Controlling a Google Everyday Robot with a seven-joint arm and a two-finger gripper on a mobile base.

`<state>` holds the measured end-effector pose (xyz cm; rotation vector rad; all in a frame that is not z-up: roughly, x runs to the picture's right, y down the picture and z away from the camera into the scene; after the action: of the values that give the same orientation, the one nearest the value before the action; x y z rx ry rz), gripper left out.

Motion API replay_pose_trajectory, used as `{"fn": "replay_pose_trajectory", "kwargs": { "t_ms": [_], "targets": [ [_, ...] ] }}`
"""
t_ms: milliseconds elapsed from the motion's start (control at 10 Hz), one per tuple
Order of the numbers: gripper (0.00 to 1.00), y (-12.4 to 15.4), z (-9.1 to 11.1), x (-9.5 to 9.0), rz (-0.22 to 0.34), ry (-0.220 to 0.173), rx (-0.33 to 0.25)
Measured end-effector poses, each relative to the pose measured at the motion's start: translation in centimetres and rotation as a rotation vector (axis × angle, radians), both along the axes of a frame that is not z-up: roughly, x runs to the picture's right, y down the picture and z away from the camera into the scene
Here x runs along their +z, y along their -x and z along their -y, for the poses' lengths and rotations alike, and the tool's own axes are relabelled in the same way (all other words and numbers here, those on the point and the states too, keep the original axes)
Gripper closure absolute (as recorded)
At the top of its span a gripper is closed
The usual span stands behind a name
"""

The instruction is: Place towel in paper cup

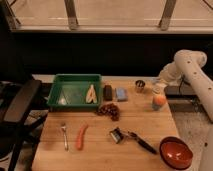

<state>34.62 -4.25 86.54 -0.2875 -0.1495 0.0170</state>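
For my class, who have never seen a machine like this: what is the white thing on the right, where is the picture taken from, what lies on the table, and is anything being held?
The white thing is a robot arm reaching in from the right. Its claw is at the table's far right edge, just above a white paper cup; whether it holds anything cannot be made out. There is one picture, looking down at the wooden table from the front.

On the table are a green tray holding a pale banana-like piece, a dark block, a blue sponge, a small metal cup, a blue-based item with an orange top, grapes, a fork, a carrot, a black-handled tool and a red bowl. No towel is visible.
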Motion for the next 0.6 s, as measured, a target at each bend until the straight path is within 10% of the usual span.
{"fn": "replay_pose_trajectory", "kwargs": {
  "t_ms": [600],
  "targets": [
    [0.56,0.37,0.66,0.87,0.017,-0.084,-0.025]
  ]
}}
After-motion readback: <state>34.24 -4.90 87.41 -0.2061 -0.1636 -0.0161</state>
